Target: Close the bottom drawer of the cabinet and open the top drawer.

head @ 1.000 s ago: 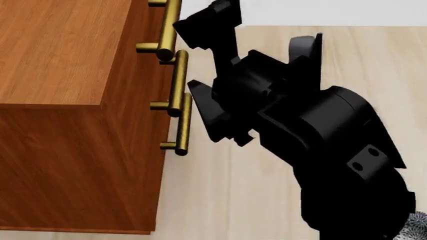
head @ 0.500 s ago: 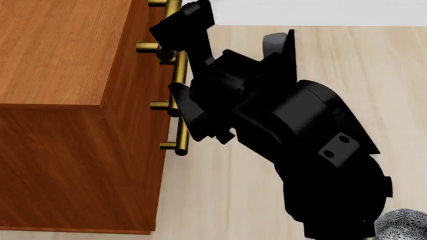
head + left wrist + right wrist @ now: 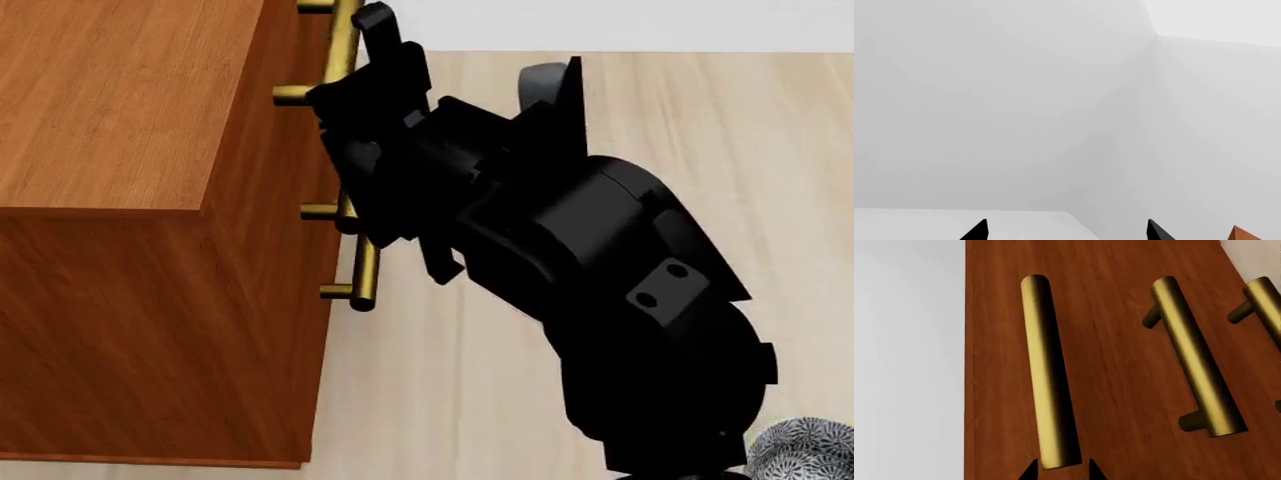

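The cabinet (image 3: 134, 200) occupied the left half of the head view, with its three brass handles stacked along its front edge near the upper centre. All three drawer fronts appeared flush, so the bottom drawer (image 3: 1261, 270) was judged to be shut; opening the top drawer (image 3: 1001, 365) was judged to be the step in hand.

In the right wrist view, the top drawer's handle (image 3: 1047, 375) ran down the centre-left of the frame and ended between the two black fingertips of the right pincer (image 3: 1057, 472) at the bottom edge. The pincer stood closed on the bar, its fingertips against both sides. The middle handle (image 3: 1194, 355) lay at the centre-right.

The left pincer (image 3: 1067, 232) showed only two separated tips at the bottom of its frame, open and holding nothing, facing blank wall.

The next move called for pulling straight away from the cabinet face.
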`<state>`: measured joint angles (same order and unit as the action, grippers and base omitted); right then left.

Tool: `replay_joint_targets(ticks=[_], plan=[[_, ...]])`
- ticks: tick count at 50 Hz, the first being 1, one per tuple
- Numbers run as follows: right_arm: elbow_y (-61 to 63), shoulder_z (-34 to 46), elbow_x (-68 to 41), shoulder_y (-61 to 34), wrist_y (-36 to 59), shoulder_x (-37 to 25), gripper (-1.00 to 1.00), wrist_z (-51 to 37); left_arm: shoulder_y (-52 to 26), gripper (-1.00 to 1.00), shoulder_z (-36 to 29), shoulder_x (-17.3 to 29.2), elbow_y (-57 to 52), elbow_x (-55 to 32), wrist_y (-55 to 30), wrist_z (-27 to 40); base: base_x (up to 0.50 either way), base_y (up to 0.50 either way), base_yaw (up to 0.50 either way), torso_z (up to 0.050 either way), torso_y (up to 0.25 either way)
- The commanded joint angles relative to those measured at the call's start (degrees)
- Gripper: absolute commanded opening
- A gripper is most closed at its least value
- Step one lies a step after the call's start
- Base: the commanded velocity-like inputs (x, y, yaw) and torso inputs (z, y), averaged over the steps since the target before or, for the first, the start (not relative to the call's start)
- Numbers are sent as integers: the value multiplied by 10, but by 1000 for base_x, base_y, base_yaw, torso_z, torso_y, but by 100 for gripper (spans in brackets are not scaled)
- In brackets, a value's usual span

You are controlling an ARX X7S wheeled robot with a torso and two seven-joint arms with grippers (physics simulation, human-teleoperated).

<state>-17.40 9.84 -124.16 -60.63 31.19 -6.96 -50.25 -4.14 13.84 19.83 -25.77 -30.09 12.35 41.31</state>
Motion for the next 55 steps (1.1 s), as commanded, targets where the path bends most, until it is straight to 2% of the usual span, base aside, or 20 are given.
replay_joint_targets(ticks=[1,6,7,14,15,17,44,46,55], plan=[[-2,9,33,-8,2,-10,-100,9,-1,100,-2,3,0,-2,-3,2,12,0,0,0,0],[0,12,36,-12,1,-13,-100,9,-1,100,-2,3,0,-2,-2,2,0,0,0,0,0],[3,12,39,-12,-2,-14,-100,8,6,100,-3,-7,15,3,20,-10,0,0,0,0,0],[8,9,50,-6,-11,-29,-100,8,-1,100,-3,4,0,-2,-1,3,3,0,0,0,0],[7,7,47,-5,-11,-33,-100,7,8,100,-4,-8,18,4,25,-12,0,0,0,0,0],[13,3,45,-4,-14,-37,-100,3,1,100,-3,3,0,-1,1,3,0,0,0,0,0],[64,-38,8,3,-33,-82,-100,-30,1,100,-6,6,-1,0,0,7,2,0,0,0,0],[66,-41,6,3,-33,-86,-100,-29,13,100,-8,-8,24,7,33,-13,6,0,-1,0,0],[66,-48,-2,-11,-34,-102,-100,-38,0,100,-8,9,0,0,-2,9,2,0,0,0,0]])
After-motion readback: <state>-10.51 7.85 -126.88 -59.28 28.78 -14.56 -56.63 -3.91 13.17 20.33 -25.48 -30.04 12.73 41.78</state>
